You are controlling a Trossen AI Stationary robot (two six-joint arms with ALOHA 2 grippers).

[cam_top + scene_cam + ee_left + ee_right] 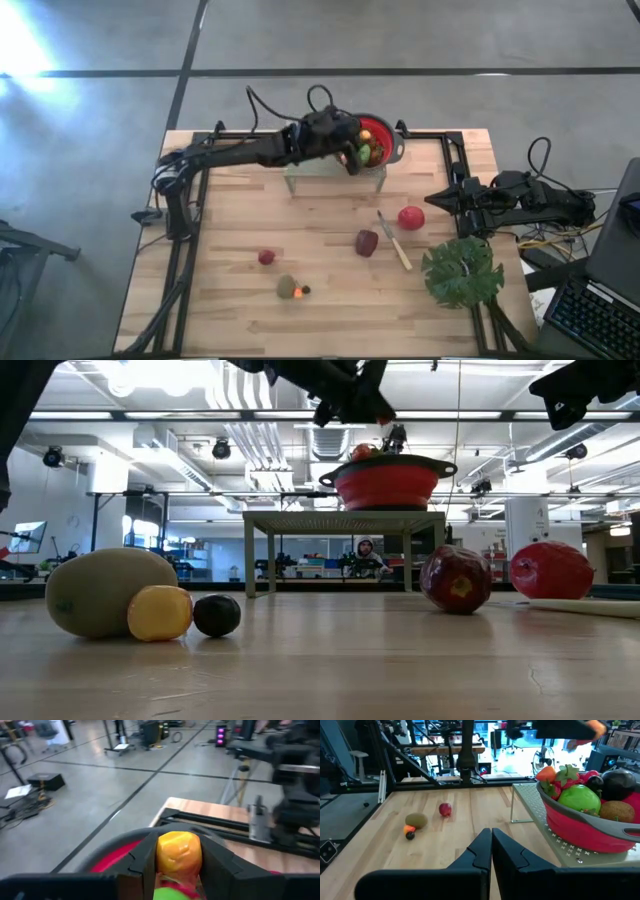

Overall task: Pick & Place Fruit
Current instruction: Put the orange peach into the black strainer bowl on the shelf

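On the desk (240, 300), going from the left, a small red fruit (266, 257) lies alone. Just right of it and nearer the front edge, a kiwi (287, 287) sits with an orange piece (298, 292) and a dark berry (306, 290) touching in a row. Behind these, the left gripper (178, 854) hangs over the red bowl (392, 140), clamped on an orange fruit (179, 851). The bowl stands on a small rack (345, 520) at the back of the desk and holds a green apple (579, 798), a second kiwi (616, 811), strawberries (570, 774) and a dark fruit (619, 782). Farther right on the desk, a maroon fruit (367, 242) lies beside a knife (394, 242), and a red apple (410, 217) lies on the knife's other side. A green leaf (462, 272) lies at the front right. The right gripper (491, 849) waits at the right edge, fingers together and holding nothing.
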